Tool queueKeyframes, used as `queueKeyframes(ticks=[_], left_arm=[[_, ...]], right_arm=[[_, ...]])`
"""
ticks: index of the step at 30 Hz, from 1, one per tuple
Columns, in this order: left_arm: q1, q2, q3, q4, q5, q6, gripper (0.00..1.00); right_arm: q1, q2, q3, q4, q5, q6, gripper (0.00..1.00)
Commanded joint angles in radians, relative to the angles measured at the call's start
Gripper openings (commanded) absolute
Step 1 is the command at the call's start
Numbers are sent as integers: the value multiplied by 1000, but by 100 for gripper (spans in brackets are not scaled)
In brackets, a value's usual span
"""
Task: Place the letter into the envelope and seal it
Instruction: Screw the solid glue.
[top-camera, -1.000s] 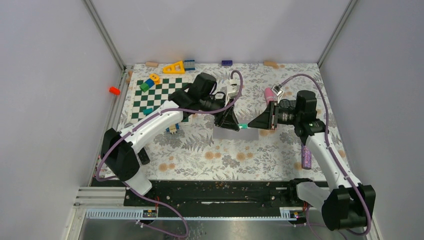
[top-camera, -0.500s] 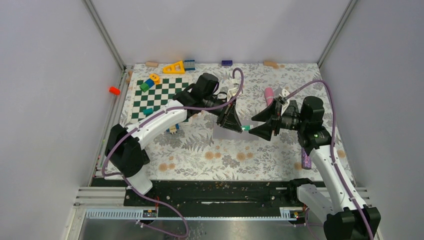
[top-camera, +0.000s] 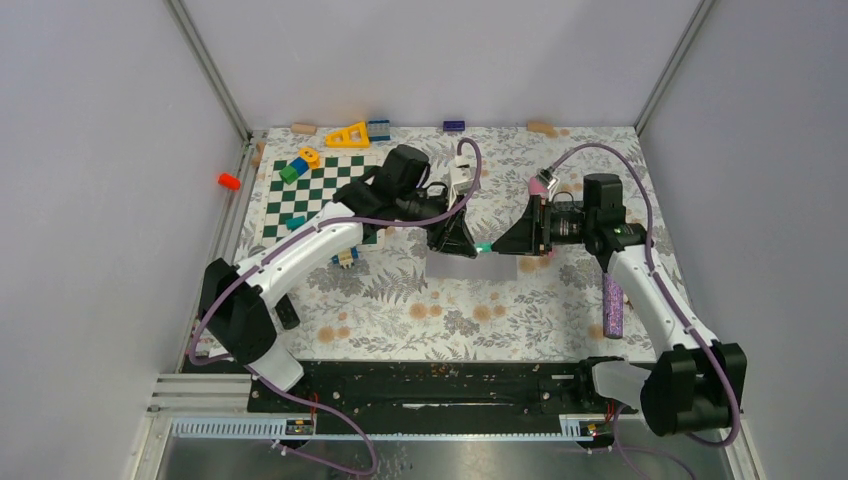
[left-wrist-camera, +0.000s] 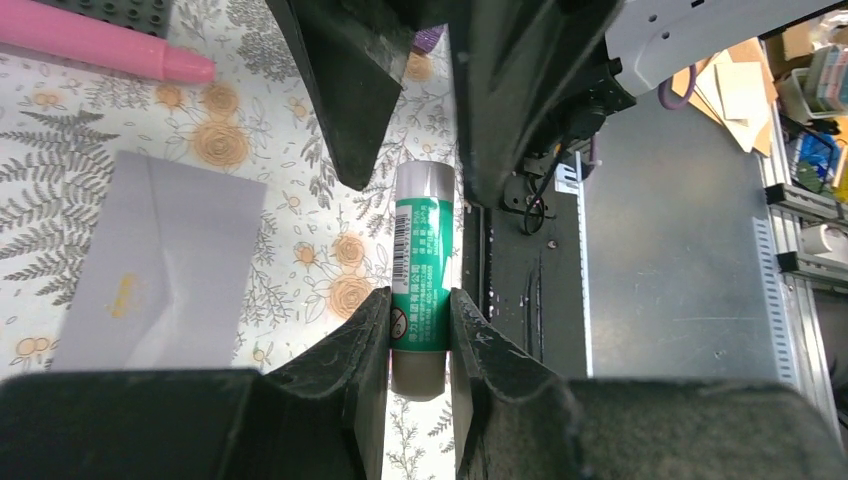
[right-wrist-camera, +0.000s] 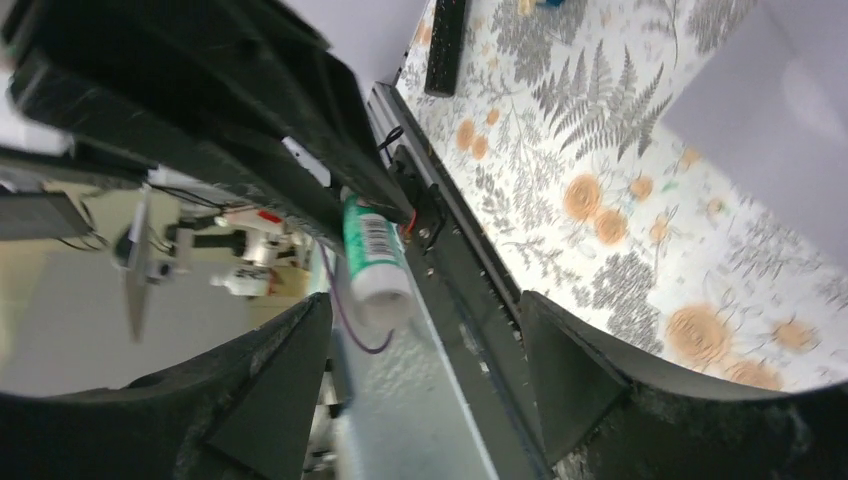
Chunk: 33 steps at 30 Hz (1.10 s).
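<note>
Overhead view: both arms reach inward and meet tip to tip at mid-table, with the left gripper (top-camera: 462, 243) clamped on a green glue stick (top-camera: 484, 249) above the envelope (top-camera: 470, 267), which lies flat on the floral cloth (top-camera: 400, 310). Left wrist view: its fingers (left-wrist-camera: 365, 330) pinch the stick's lower body. Right wrist view: the right gripper (right-wrist-camera: 425, 310) is released, its jaws spread on either side of the stick's pale end.

Your black left gripper (left-wrist-camera: 420, 310) hides one end of the flat pale grey-lavender paper envelope (left-wrist-camera: 160, 260); the picture's edge crops the slim pink marker pen (left-wrist-camera: 100, 50).
</note>
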Motion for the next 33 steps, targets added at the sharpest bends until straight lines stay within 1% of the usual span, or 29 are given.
queueKeyframes(ticks=[1,6,9,14,20,22,26,31,33], left_arm=[[3,-50,25,10,-70,40,0],[2,-48,23,6,-111,45,0],[0,-41,25,6,-122,44,0],[0,-29,37,2,-115,42,0],[-3,-23,39,-2,-108,45,0],[-3,-24,39,-4,-107,47,0],[-6,-22,41,-5,-105,47,0],[-6,-16,47,-7,-106,47,0],[-7,-16,49,-8,-106,47,0]], right_arm=[[-18,22,25,-42,-38,123,74],[-18,55,12,31,-90,226,58],[-18,58,-8,101,-101,292,46],[-18,72,-54,199,-96,362,46],[-18,109,-56,278,-122,439,45],[-18,112,-60,334,-131,475,44],[-18,108,-63,367,-138,499,38],[-18,105,-68,370,-141,498,28],[-18,103,-73,369,-142,491,26]])
